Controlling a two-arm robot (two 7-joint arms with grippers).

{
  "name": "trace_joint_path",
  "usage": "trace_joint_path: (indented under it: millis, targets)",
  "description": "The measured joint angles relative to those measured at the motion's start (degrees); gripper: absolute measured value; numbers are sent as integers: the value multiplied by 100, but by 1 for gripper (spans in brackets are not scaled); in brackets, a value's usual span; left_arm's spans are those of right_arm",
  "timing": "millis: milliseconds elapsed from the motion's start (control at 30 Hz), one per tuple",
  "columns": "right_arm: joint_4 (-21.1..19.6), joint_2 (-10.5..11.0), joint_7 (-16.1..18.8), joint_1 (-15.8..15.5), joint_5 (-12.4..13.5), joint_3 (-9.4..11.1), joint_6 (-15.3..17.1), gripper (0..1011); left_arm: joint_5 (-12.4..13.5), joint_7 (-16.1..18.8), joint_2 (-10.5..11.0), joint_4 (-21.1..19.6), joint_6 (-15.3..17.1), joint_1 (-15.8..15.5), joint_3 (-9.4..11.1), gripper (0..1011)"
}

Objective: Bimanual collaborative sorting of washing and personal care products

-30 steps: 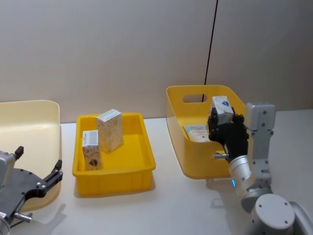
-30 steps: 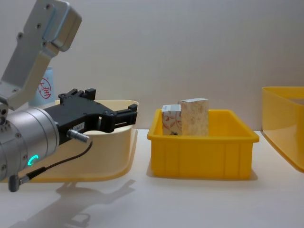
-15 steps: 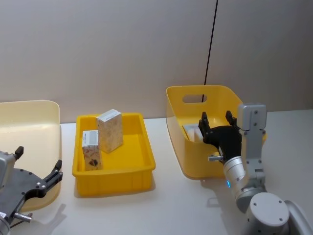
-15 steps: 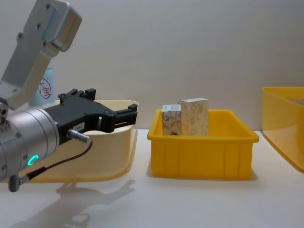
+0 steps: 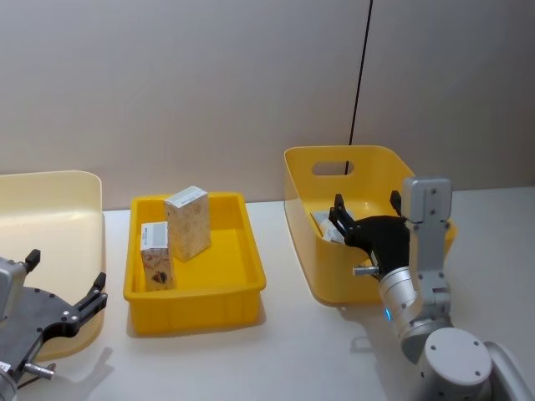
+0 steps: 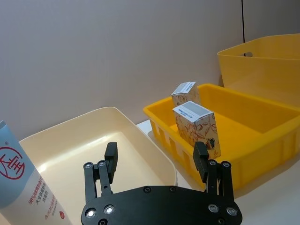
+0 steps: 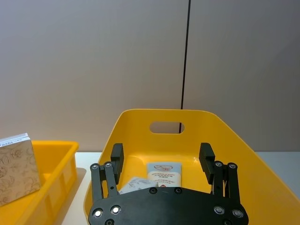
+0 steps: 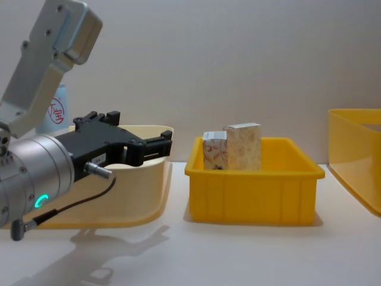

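Two cartons point(image 5: 177, 236) are standing in the middle tray point(image 5: 242, 288); a tube point(image 7: 163, 174) is lying in the right bin point(image 5: 303, 234). Right gripper point(image 5: 365, 212) is hovering there, spread wide, empty. Left gripper point(image 8: 156, 145) is idling wide beside the cream bin point(image 8: 149, 196). Sorting looks partly done.

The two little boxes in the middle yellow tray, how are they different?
The taller carton stands toward the back of the yellow tray; the shorter carton stands nearer the front, on the robot's left side. The taller carton looks paler, with a faint pattern; the shorter carton shows a bolder orange-brown pattern with a dark mark low down. Both stand upright, have white tops, and stand in the same tray.
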Motion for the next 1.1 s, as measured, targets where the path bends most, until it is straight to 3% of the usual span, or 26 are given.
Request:
trace_joint_path:
  millis: [200, 833, 1100]
  targets:
    - [0, -3, 64, -4, 13, 13, -151, 1001, 0, 0, 0, 0, 0, 0, 0, 1003]
    - [-234, 62, 805, -73, 472, 69, -1320, 1001, 1, 0, 0, 0, 0, 0, 0, 1003]
    - [-276, 129, 806, -124, 523, 11, -1265, 1001, 0, 0, 0, 0, 0, 0, 0, 1003]
